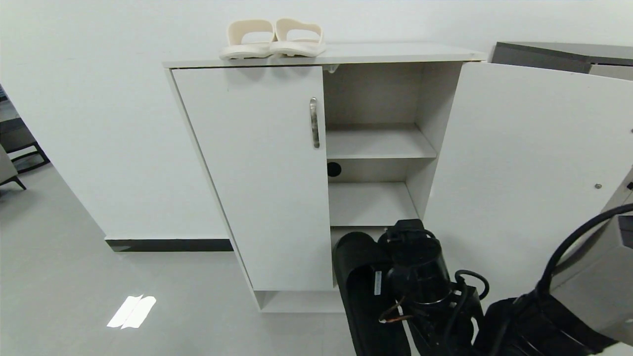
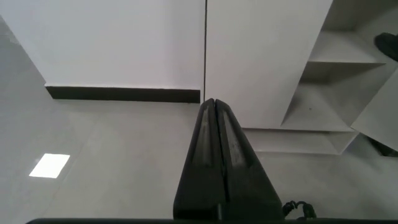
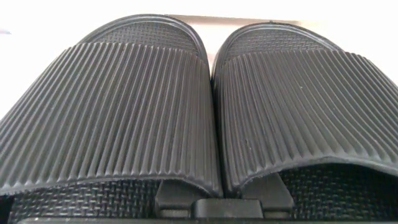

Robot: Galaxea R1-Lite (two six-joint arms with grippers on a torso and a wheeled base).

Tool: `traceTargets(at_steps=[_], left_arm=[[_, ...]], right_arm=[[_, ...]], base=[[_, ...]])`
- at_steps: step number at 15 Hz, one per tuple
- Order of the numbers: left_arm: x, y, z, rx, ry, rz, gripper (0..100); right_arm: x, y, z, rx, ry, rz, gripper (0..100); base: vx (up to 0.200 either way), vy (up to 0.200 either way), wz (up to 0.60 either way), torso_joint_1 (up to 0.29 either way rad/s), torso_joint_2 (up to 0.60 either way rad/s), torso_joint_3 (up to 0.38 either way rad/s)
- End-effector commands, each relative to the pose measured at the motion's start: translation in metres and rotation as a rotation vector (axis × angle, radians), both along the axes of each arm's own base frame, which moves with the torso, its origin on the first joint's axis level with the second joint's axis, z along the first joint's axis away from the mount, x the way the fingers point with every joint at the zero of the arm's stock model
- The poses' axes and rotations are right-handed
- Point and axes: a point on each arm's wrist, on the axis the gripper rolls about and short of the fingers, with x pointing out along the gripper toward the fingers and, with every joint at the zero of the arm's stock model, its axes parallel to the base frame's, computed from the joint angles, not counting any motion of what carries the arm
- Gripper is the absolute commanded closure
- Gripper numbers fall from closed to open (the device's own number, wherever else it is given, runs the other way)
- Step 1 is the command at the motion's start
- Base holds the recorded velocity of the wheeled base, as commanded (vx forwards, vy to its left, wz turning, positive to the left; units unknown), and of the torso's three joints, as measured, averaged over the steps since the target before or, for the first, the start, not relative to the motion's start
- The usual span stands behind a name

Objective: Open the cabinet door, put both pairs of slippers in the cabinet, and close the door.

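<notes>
The black slippers (image 1: pixel 358 277) (image 3: pixel 149 106) were a matte pair with broad straps ribbed in fine lengthwise grooves and footbeds pressed with a small woven texture. They sat side by side, inner edges touching. The right gripper (image 3: pixel 221 196) held them from the heel end, its jaws pinching the pair where the two slippers met. In the head view the pair hung near the bottom of the cabinet (image 1: pixel 395 49), just in front of its open right half and below the lower shelf (image 1: pixel 371 202).

The beige slippers (image 1: pixel 273 38) were smooth, thick-soled and open-toed. They lay together on the left half of the cabinet top, heels at the front edge.

The cabinet was white. Its left door (image 1: pixel 257 178) was shut, with a slim metal handle (image 1: pixel 314 122) along its right edge. The right door (image 1: pixel 524 168) stood swung wide to the right, showing an upper shelf (image 1: pixel 378 143) and a round hole (image 1: pixel 334 169) in the back panel.

The left gripper (image 2: pixel 214 109) hung over the grey floor (image 2: pixel 112 155) to the left of the cabinet, its jaws pressed together on nothing.
</notes>
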Motion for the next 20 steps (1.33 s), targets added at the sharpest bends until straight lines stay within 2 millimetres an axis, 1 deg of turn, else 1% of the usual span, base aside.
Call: traceTargets(at_steps=[1,3,4,6,8,9,11,13,16,20], left_arm=[[0.001,0.000,0.000,0.000,0.007,0.000,100],[0.001,0.000,0.000,0.000,0.007,0.000,100],[0.001,0.000,0.000,0.000,0.007,0.000,100],[0.001,0.000,0.000,0.000,0.007,0.000,100],[0.001,0.000,0.000,0.000,0.007,-0.001,100],[0.001,0.000,0.000,0.000,0.007,-0.001,100],[0.001,0.000,0.000,0.000,0.007,-0.001,100],[0.001,0.000,0.000,0.000,0.007,-0.001,100],[0.001,0.000,0.000,0.000,0.007,-0.001,100],[0.001,0.000,0.000,0.000,0.007,0.000,100]], right_arm=[[0.025,0.009,-0.026,-0.053,0.008,-0.057,100],[0.029,0.013,-0.022,-0.057,-0.013,-0.063,100],[0.040,0.015,-0.023,-0.070,-0.036,-0.104,100],[0.048,0.018,-0.024,-0.083,-0.057,-0.124,100],[0.051,0.021,-0.018,-0.066,-0.103,-0.118,100],[0.054,0.024,-0.015,-0.064,-0.152,-0.124,100],[0.057,0.025,-0.012,-0.074,-0.212,-0.144,100],[0.061,0.020,-0.008,-0.086,-0.233,-0.164,100],[0.063,0.017,0.000,-0.098,-0.254,-0.170,100],[0.068,0.019,0.010,-0.079,-0.290,-0.173,100]], base=[[0.000,0.000,0.00,0.002,0.00,-0.071],[0.000,0.000,0.00,0.007,0.00,-0.173],[0.000,0.000,0.00,0.007,0.00,-0.183],[0.000,0.000,0.00,0.005,0.00,-0.195],[0.000,0.000,0.00,0.007,0.00,-0.195],[0.000,0.000,0.00,0.002,0.01,-0.193],[0.000,0.000,0.00,0.005,0.00,-0.198],[0.000,0.000,0.00,0.000,0.00,-0.198],[0.000,0.000,0.00,0.005,0.01,-0.162],[0.000,0.000,0.00,0.000,0.00,0.000]])
